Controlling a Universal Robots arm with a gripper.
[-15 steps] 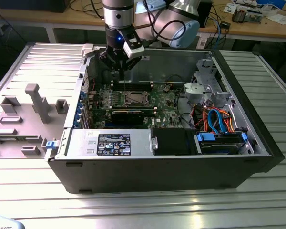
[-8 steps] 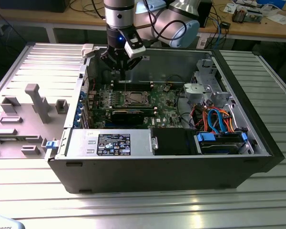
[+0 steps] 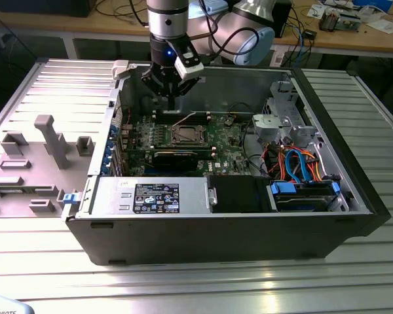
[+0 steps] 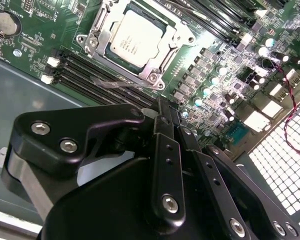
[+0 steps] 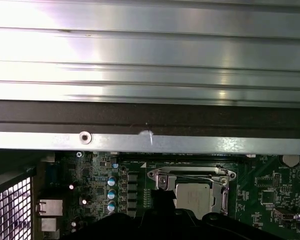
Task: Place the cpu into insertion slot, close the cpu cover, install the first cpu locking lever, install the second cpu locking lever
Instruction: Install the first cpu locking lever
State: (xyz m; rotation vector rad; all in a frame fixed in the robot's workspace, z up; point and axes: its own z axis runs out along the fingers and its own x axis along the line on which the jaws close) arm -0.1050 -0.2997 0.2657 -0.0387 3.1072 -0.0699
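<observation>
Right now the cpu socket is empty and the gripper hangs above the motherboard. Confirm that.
Wrong: the socket is not empty. The second wrist view shows the cpu seated in it. The gripper does hang above the motherboard.

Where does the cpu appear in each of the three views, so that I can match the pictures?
Exterior view: the cpu lies near the middle of the green motherboard, just below the end effector in that picture.
Second wrist view: the cpu is the pale square beyond the end effector's black links.
First wrist view: the cpu lies just beyond the dark end effector body.
Shared landmark: the cpu cover, the silvery frame around it.
</observation>
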